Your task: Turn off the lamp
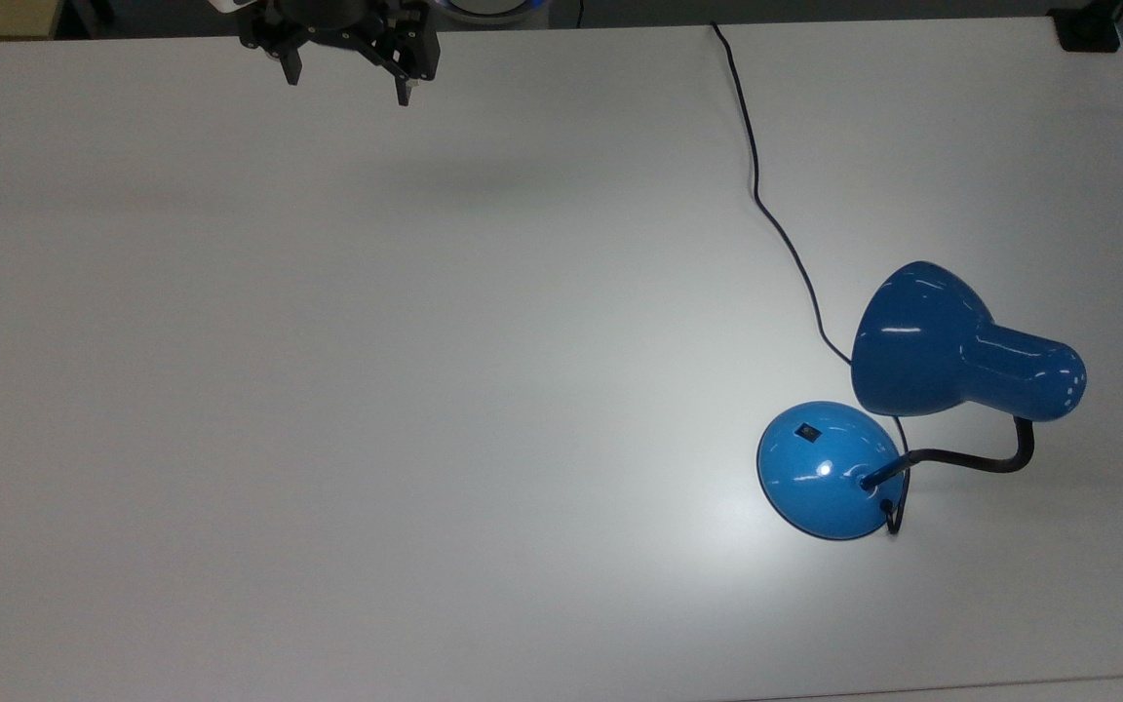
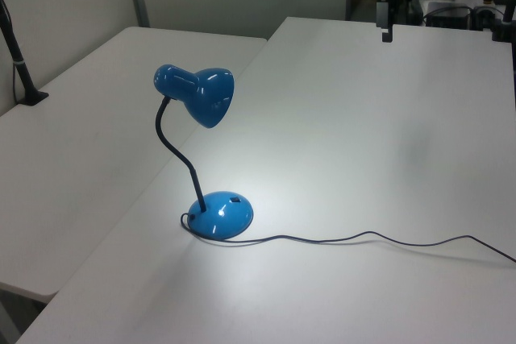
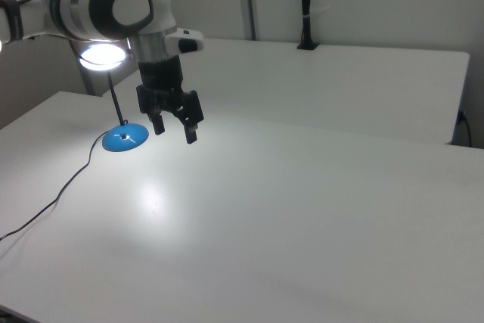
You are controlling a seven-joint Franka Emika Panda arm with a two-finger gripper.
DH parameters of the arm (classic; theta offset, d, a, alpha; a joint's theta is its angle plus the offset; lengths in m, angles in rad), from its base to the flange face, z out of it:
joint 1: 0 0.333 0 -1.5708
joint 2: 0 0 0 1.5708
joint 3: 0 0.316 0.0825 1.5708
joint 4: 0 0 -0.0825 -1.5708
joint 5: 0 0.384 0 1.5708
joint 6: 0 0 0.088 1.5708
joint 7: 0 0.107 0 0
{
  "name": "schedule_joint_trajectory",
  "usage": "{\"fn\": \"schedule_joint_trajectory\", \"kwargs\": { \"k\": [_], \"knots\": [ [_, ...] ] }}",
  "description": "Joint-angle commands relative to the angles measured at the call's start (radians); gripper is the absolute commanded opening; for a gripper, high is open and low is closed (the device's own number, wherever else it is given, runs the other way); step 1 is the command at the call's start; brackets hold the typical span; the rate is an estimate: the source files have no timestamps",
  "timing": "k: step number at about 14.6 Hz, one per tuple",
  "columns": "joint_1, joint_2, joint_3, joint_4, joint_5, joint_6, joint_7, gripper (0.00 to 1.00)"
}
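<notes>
- The upper part of the gripper (image 1: pixel 347 83) is cut off by the top edge of the top view; its two fingers are seen spread wide apart, with nothing held between them.
- In the left view the gripper (image 2: pixel 387 30) is small and far away, and its fingers cannot be told apart there.
- In the right view the gripper (image 3: pixel 173 128) hangs above the table (image 3: pixel 302 209), and the lamp (image 3: pixel 113 96) is partly hidden behind the arm (image 3: pixel 113 7).
- One lamp (image 1: pixel 912 400) is counted. It stands on the table (image 1: pixel 328 390), well apart from the gripper.
- The base (image 1: pixel 830 470) rests flat on the table, and one small black switch (image 1: pixel 806 429) is seen on its dome.
- The shade (image 2: pixel 197 94) is carried above the base by one bent black neck (image 2: pixel 173 151).
- The bulb inside the shade is lit, as shown by the glowing opening in the right view and by a bright patch on the table beside the base.
- One thin black cord (image 1: pixel 766 205) runs from the base across the table; its far end is cut off at the table edge in the top view.
- A second table (image 2: pixel 97 126) is seen just beside the first one, on the far side of the lamp from the gripper.
</notes>
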Motion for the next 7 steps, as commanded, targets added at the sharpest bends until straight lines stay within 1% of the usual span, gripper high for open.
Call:
{"fn": "schedule_joint_trajectory", "kwargs": {
  "k": [1, 7],
  "knots": [
    [-0.003, -0.022, -0.045, 0.014, 0.119, 0.010, -0.023, 1.00],
    [-0.003, -0.024, -0.046, 0.016, 0.120, 0.008, -0.014, 1.00]
  ]
}}
